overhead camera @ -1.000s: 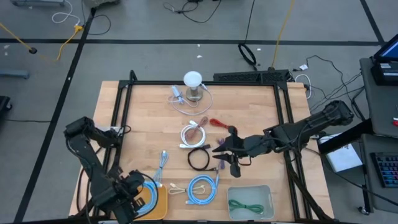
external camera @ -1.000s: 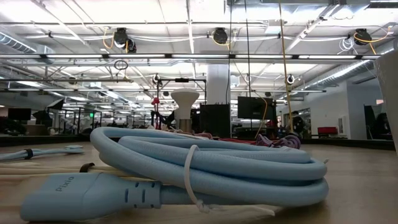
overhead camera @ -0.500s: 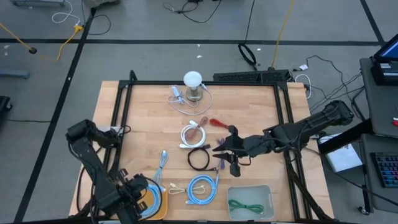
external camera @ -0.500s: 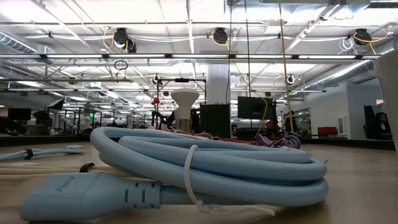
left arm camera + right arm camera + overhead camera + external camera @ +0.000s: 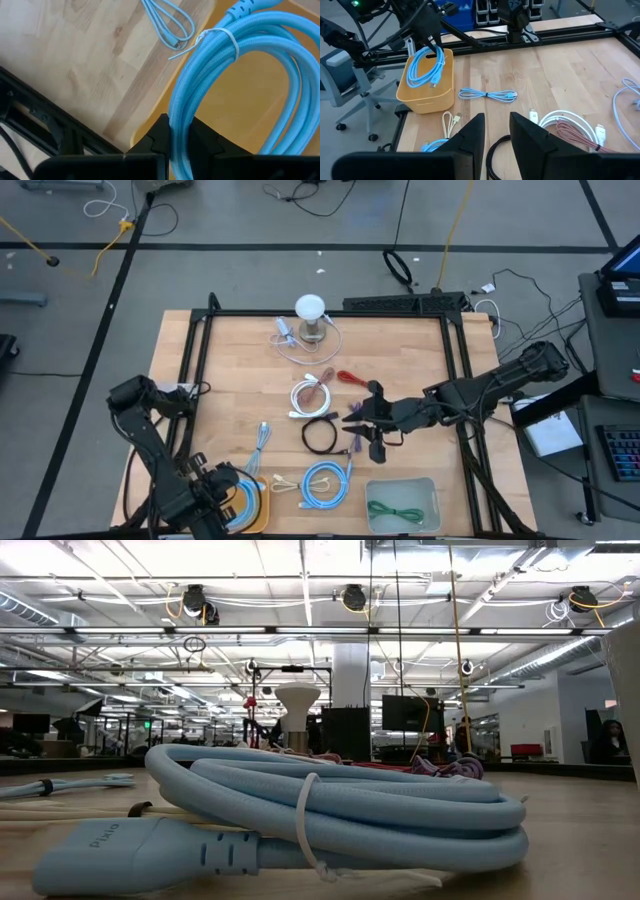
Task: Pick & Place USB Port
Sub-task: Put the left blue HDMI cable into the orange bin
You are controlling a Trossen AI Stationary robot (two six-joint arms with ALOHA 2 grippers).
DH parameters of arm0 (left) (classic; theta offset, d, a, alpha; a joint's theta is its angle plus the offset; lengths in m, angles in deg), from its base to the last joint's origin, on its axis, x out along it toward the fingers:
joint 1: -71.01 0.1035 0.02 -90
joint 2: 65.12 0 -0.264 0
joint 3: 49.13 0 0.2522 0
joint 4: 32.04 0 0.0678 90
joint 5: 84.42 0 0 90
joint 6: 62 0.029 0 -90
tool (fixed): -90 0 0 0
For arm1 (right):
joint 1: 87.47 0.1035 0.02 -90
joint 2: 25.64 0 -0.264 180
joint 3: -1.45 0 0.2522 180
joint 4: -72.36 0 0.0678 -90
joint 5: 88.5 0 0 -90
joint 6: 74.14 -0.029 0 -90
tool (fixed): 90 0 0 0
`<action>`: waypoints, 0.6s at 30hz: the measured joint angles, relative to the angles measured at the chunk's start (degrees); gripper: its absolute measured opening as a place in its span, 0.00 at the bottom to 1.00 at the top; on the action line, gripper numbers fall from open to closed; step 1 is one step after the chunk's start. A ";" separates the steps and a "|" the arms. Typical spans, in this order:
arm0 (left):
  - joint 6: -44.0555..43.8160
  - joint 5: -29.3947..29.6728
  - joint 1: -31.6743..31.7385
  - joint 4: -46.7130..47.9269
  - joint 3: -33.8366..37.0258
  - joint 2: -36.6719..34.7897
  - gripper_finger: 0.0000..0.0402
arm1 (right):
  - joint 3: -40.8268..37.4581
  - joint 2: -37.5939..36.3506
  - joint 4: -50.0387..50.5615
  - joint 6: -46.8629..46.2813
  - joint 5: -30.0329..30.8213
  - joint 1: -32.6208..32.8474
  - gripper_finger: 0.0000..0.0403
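A bright blue cable coil (image 5: 235, 60), tied with a white strap (image 5: 218, 36), is in my left gripper (image 5: 177, 142), which is shut on it over the yellow bin (image 5: 254, 512) at the table's near left corner. The right wrist view shows that coil (image 5: 426, 67) hanging into the yellow bin (image 5: 425, 92). My right gripper (image 5: 366, 432) hovers open over mid-table beside a black cable ring (image 5: 320, 436) and a purple cable (image 5: 351, 443). Nothing shows between its fingers (image 5: 470, 137). My left gripper pinches several strands on one side of the blue coil's loop (image 5: 176, 112) between its two fingers (image 5: 159, 134). It comes from above, pointing down. The coil hangs below the gripper, with its lower end (image 5: 434, 82) inside the yellow bin.
On the table lie a thin light-blue cable (image 5: 261, 442), a light-blue coil (image 5: 323, 484), a beige cable (image 5: 284, 483), white and pink bundles (image 5: 312, 393) and a red cable (image 5: 348, 377). A clear tray (image 5: 425, 487) holds a green cable (image 5: 395, 509). A white-domed stand (image 5: 311, 311) is at the far edge.
My left gripper has carried the blue coil a little toward the table's near edge and right, farther over the yellow bin. The right arm has kept still.
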 joint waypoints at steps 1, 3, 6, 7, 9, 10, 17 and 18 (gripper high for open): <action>0.00 -0.05 -0.11 -0.03 0.03 0.00 0.09 | 0.00 0.00 0.00 0.00 -0.01 0.00 0.20; 0.00 -0.13 -0.17 -0.68 0.52 0.00 0.09 | 0.00 0.00 0.02 0.00 0.00 0.00 0.20; 0.26 -1.15 -0.17 -2.95 2.11 0.00 0.09 | 0.02 0.00 0.01 0.00 0.02 0.00 0.20; 0.57 -1.58 -0.15 -4.29 2.88 0.00 0.09 | 0.02 0.00 0.02 0.00 0.04 0.00 0.20; 1.17 -2.34 -0.10 -7.69 4.55 0.00 0.09 | 0.02 0.00 0.02 -0.02 0.04 0.00 0.20; 1.33 -2.26 -0.11 -9.24 5.36 0.00 0.09 | 0.02 0.00 0.02 -0.04 0.04 0.00 0.20; 1.14 -2.08 -0.10 -11.53 8.09 0.00 0.09 | 0.02 0.00 0.02 -0.94 0.04 0.00 0.20; 1.20 -2.03 -0.10 -11.18 8.09 0.00 0.09 | 0.02 0.00 0.02 -1.10 0.05 0.00 0.20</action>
